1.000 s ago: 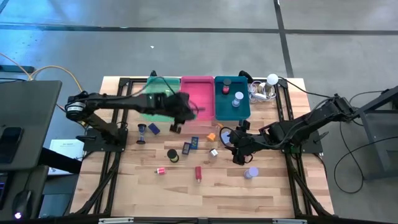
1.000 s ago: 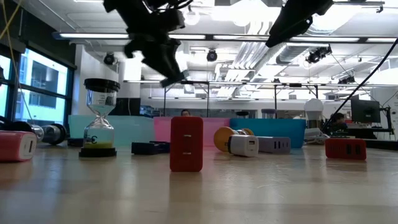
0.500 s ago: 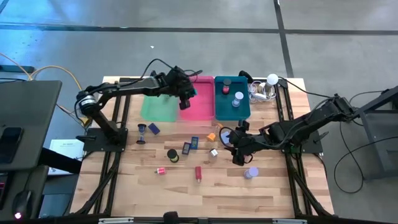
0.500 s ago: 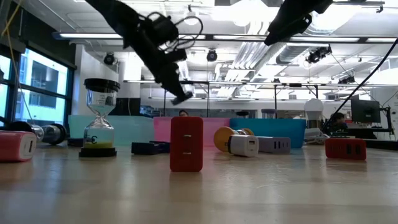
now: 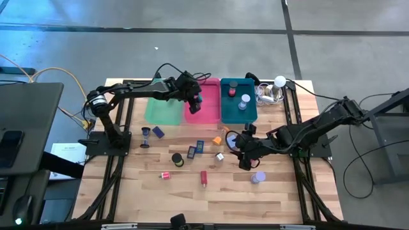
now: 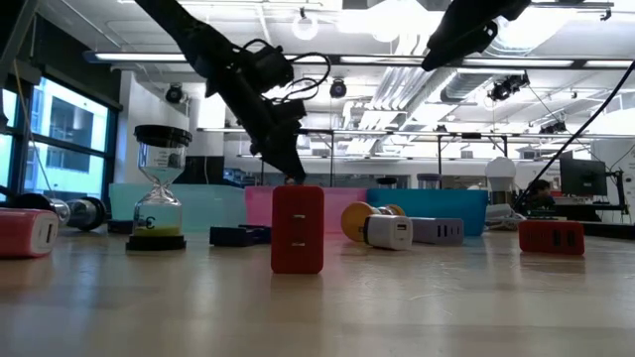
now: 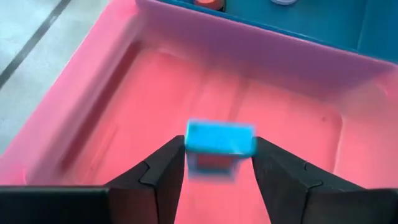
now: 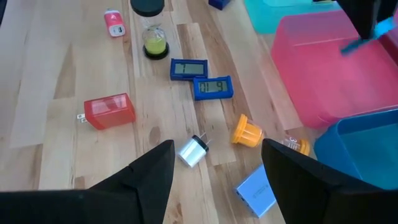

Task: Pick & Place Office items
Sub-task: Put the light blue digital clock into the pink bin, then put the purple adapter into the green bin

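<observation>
The left end effector [image 7: 214,171] hangs over the pink tray [image 5: 206,110], its two dark fingers parted. Between them sits a small bright blue rectangular block [image 7: 220,137], blurred at its edges; whether the fingers touch it cannot be told. The right end effector [image 8: 214,171] hovers half open and empty above the wooden bench [image 5: 192,191]. Below it lie a red charger block [image 8: 109,111], two blue clocks [image 8: 201,78], an orange spool [image 8: 247,131] and an hourglass [image 8: 151,28].
</observation>
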You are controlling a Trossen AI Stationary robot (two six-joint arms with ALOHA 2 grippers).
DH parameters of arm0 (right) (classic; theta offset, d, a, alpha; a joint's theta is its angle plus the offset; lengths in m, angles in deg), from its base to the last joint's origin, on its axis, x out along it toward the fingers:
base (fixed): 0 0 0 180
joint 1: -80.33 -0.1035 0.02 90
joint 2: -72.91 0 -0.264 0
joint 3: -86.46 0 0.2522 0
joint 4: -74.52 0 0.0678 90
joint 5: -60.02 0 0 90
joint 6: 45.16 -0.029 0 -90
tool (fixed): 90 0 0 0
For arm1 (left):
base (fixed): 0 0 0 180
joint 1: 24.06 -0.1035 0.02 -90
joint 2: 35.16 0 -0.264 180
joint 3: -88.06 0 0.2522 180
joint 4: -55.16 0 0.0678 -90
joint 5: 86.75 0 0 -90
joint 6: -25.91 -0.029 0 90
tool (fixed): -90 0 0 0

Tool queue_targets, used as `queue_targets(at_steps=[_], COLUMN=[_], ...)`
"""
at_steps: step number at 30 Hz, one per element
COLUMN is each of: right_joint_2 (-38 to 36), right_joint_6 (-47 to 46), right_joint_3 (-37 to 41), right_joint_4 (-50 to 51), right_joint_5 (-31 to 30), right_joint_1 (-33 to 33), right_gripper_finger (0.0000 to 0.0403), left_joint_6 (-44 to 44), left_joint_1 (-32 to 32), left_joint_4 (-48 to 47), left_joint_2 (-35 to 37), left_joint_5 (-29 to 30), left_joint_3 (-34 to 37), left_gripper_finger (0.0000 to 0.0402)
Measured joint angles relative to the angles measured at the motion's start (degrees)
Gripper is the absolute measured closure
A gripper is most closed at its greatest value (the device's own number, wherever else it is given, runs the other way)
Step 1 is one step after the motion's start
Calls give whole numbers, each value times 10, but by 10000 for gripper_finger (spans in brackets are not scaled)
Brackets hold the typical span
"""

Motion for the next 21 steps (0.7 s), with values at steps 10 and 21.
queue_targets(at_steps=[10,21], right_joint_2=[0,0], right_joint_6=[0,-1], right_joint_3=[0,0], right_joint_4=[0,6], right_joint_5=[1,2], right_joint_1=[0,0], right_gripper_finger=[172,172], left_joint_6=[11,-19], left_joint_1=[2,57], left_joint_4=[5,-10], left_joint_2=[2,59], left_joint_5=[0,0], left_joint_3=[0,0], left_gripper_finger=[222,220])
